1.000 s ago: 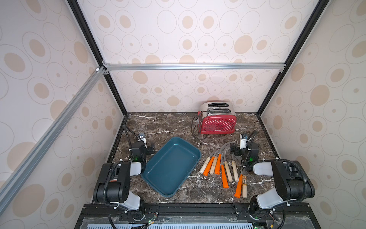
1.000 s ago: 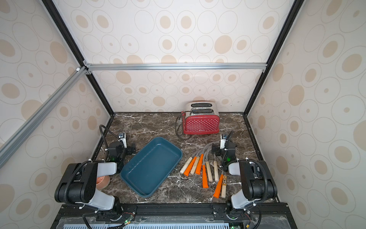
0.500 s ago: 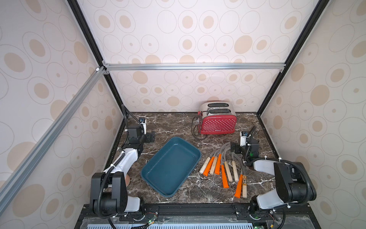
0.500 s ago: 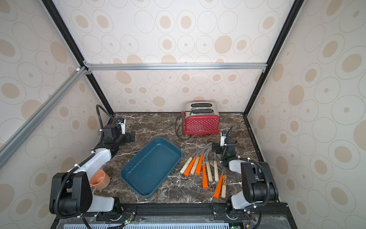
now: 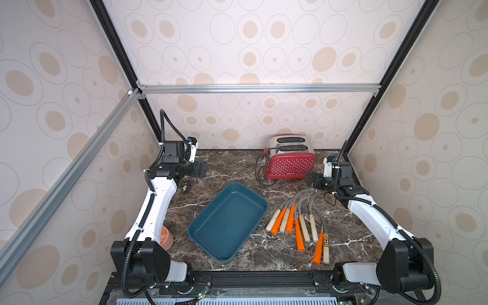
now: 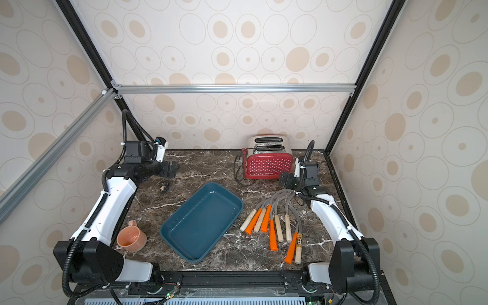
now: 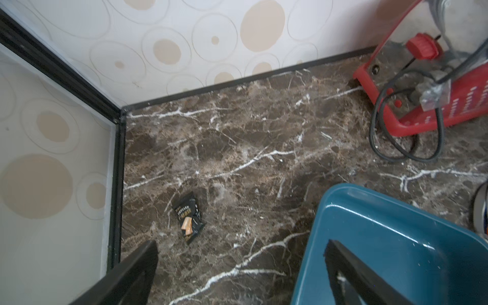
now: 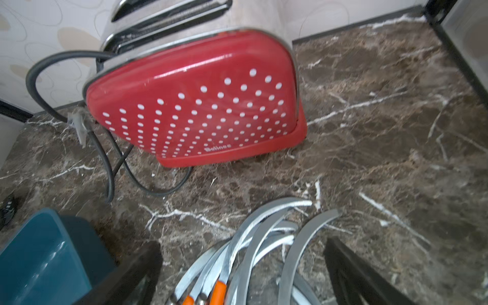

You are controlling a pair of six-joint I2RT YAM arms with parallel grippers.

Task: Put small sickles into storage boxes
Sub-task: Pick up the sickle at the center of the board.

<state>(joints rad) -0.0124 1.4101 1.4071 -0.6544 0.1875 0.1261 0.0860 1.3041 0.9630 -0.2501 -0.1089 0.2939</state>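
Black left pincer (image 5: 202,169) is wide open and holds nothing. It hangs over the brown desk (image 5: 264,253) near the back corner, above a small black packet (image 7: 188,217). The right pincer (image 5: 311,181) is wide open too, high over the grey blades, near the red toaster (image 5: 290,163). The sickles (image 5: 298,216) lie on the desk beside the blue tray (image 5: 227,221).

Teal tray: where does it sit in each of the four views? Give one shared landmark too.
Top view: teal tray mid-table, lying diagonally, beside the sickles.
Top view: tray in the same spot.
Left wrist: only one corner of the tray shows.
Right wrist: only one corner of the tray shows.
Landmark: red toaster, visible in all four.
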